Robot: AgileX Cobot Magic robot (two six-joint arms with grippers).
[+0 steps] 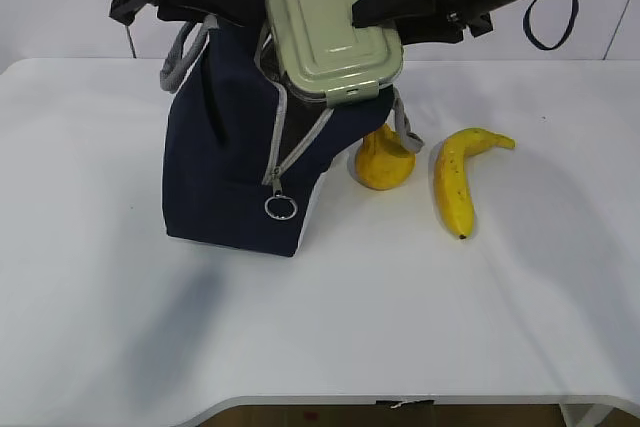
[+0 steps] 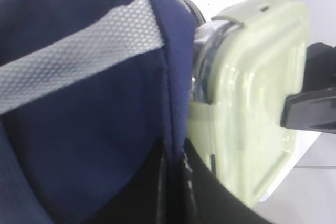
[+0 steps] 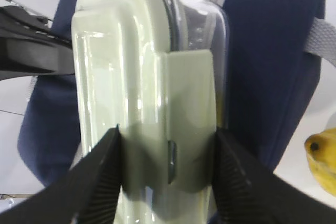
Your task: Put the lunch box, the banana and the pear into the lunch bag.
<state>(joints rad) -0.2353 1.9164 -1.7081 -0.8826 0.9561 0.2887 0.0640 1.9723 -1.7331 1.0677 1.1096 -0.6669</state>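
The navy lunch bag stands on the white table, its top open. The sage-lidded lunch box sits tilted at the bag's mouth, partly inside. My right gripper comes in from the right and is shut on the lunch box, one finger on each side of its clip, seen close in the right wrist view. My left gripper is shut on the bag's navy rim, beside the box. The pear lies against the bag's right side. The banana lies further right.
A grey handle loops off the bag's upper left. The zipper's ring pull hangs down the front. A yellow fruit shows at the right edge of the right wrist view; which fruit I cannot tell. The table's front edge runs near the bottom.
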